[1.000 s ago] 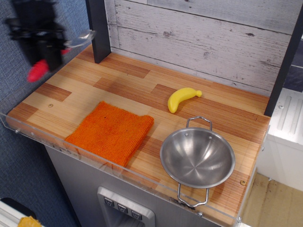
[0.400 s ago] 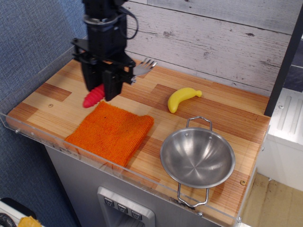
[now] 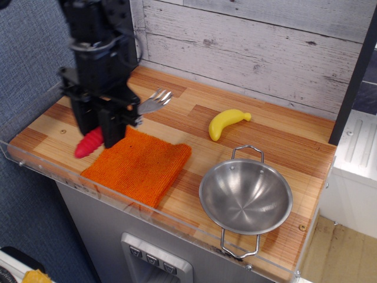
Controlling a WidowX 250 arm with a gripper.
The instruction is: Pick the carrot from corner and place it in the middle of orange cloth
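Claw (image 3: 101, 127) grips the fork (image 3: 88, 144) tight. It hangs over the orange cloth (image 3: 141, 165)'s left edge.

1 raised front view looks down across the tabletop (image 3: 247, 127).

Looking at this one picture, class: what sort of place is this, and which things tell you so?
Probably a toy kitchen set: a wooden counter holding a steel bowl, an orange cloth and a yellow toy banana.
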